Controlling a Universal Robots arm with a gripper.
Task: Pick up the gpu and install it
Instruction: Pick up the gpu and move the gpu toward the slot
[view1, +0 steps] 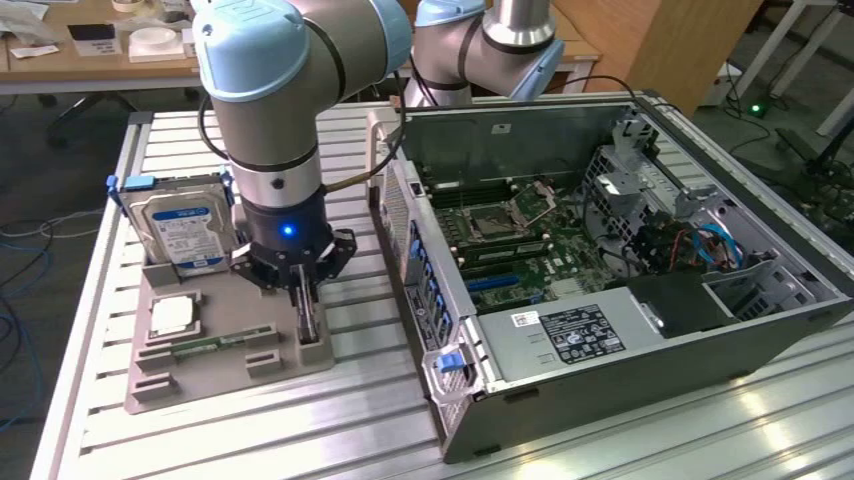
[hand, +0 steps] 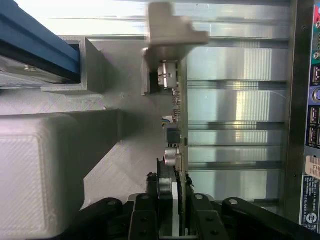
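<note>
The gpu (view1: 310, 318) stands on edge in a slot at the exterior view's right end of the grey holder tray (view1: 214, 378). It is a thin dark card. My gripper (view1: 306, 292) comes straight down on its top edge. In the wrist view the gpu (hand: 176, 125) runs edge-on, with its metal bracket at the far end. The black fingers (hand: 145, 212) of my gripper (hand: 175, 222) sit on both sides of the card, not yet shut on it. The card rests in its slot.
An open computer case (view1: 601, 250) lies at the exterior view's right, motherboard exposed, its rear ports (hand: 310, 130) close beside the card. The tray also holds a silver hard drive (view1: 187, 230), a green memory stick (view1: 214, 345) and a white square chip (view1: 174, 318). Everything stands on a slatted aluminium table (view1: 360, 420).
</note>
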